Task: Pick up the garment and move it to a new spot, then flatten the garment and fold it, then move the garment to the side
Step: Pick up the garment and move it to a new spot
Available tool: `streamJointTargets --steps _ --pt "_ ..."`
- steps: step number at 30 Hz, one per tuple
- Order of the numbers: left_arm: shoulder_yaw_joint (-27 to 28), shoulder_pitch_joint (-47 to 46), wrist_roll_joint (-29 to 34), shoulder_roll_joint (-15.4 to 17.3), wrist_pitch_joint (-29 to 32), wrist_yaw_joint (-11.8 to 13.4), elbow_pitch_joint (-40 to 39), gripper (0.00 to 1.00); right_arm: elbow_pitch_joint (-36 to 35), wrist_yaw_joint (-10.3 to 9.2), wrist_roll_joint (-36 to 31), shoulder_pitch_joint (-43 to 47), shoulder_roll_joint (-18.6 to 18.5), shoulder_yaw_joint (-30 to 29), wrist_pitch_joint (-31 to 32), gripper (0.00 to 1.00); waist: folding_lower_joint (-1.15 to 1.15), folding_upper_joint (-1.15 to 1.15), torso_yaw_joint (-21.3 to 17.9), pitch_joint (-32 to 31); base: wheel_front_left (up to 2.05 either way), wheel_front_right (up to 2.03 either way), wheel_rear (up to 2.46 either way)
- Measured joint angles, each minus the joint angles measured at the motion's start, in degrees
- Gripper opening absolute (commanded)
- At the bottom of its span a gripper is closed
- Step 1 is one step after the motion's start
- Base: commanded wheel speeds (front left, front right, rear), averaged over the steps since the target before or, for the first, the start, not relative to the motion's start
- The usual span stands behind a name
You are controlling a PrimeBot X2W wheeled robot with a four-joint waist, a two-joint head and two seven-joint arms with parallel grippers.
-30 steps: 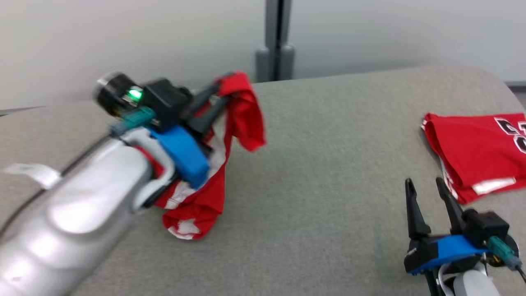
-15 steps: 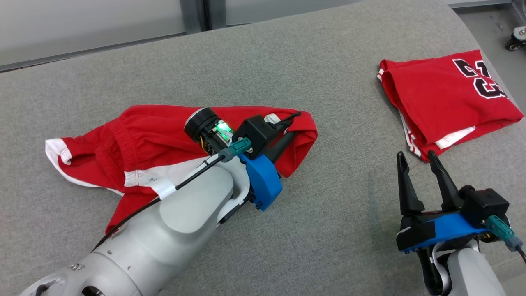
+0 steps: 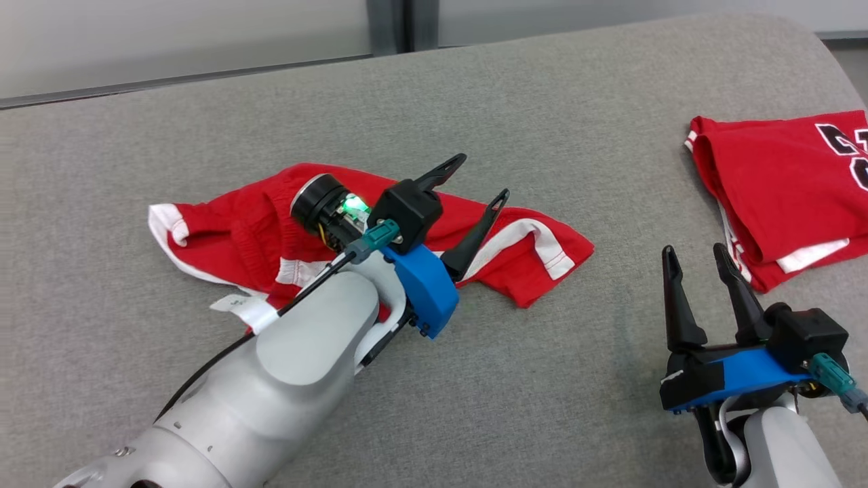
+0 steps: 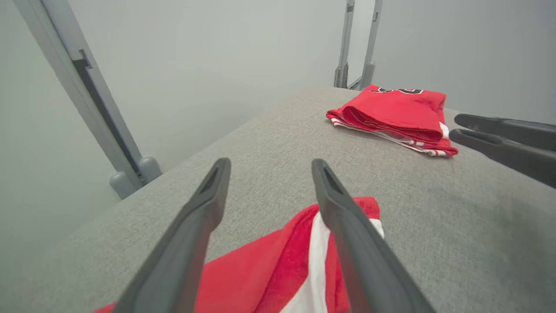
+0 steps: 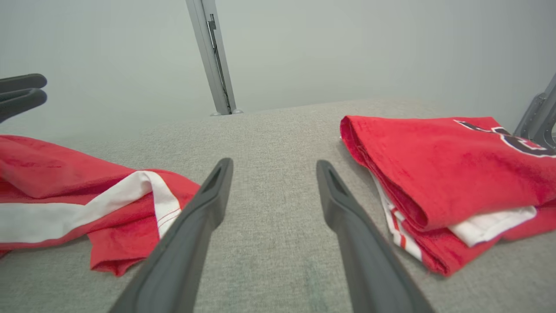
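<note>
Garment [image 3: 522,268] lies crumpled beneath the released left claw [image 3: 482,177], right claw [image 3: 695,250] also released

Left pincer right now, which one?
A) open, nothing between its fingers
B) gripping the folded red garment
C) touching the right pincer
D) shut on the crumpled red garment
A: the left pincer has its two fingers spread with only air between them, over the crumpled red garment. The folded red garment lies apart, off to the right.
</note>
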Motion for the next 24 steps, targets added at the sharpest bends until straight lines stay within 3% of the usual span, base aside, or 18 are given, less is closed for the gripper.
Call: streamJointTargets --steps 13,24 --pt "18.37 16.14 2.60 5.38 -0.01 6.20 -11.80 1.00 -0.40 0.00 -3.28 0.59 0.00 -4.37 0.00 1.00 -0.01 0.00 8.39 -5.25 0.00 0.00 0.00" --pt "33.50 36.57 4.45 6.25 -0.01 8.48 -19.45 1.00 1.14 0.00 -1.88 4.80 0.01 -2.50 0.00 1.00 -0.01 0.00 11.63 -10.39 0.00 0.00 0.00"
